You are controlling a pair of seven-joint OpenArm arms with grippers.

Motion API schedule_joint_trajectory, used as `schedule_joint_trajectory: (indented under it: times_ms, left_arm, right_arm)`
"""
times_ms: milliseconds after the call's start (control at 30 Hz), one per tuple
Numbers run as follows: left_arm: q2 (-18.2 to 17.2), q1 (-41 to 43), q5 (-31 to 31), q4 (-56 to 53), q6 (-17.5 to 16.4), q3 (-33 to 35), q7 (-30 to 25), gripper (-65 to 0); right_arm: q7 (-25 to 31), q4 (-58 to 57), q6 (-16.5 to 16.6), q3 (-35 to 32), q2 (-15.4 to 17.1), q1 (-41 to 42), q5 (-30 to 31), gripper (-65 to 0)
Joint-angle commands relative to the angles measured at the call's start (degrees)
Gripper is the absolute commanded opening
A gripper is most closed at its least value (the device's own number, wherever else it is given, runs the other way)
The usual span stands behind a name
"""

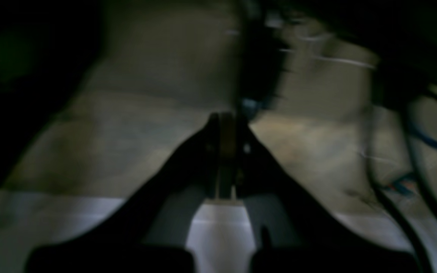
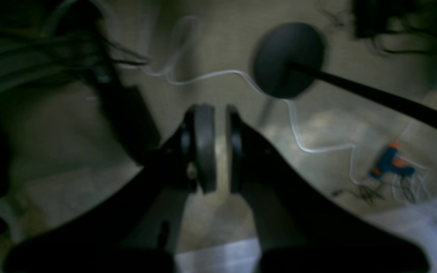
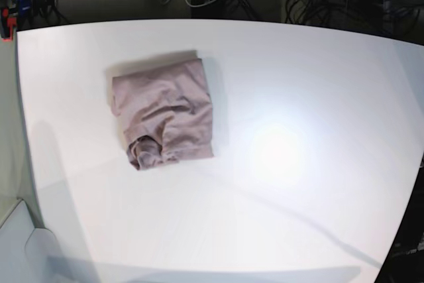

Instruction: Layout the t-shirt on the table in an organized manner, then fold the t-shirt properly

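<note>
Your left gripper [image 1: 226, 151] is pressing its dark jaws together on nothing, while your right gripper [image 2: 218, 148] is keeping a narrow gap, holding nothing. Farther off, the wrinkly mauve-brown cotton t-shirt [image 3: 164, 112] is lying folded on the smooth white table [image 3: 298, 144], left of centre.

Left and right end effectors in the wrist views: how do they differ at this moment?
The left end effector has its jaws pressed together with no gap, while the right end effector shows a narrow slit between its pads. The left one points at bare floor and cables; the right one faces a round black stand base and a white cord. Both are dark, hold nothing, and hang off the table.
</note>
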Motion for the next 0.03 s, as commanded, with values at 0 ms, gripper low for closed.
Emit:
schedule_joint_trajectory:
  times_ms: [0]
  left_arm:
    - [0.0, -0.5, -0.2, -0.1, 0.8, -0.2, -0.2, -64.1]
  right_arm:
    - [0.4, -0.2, -1.1, 0.0, -0.3, -0.7, -0.2, -60.3]
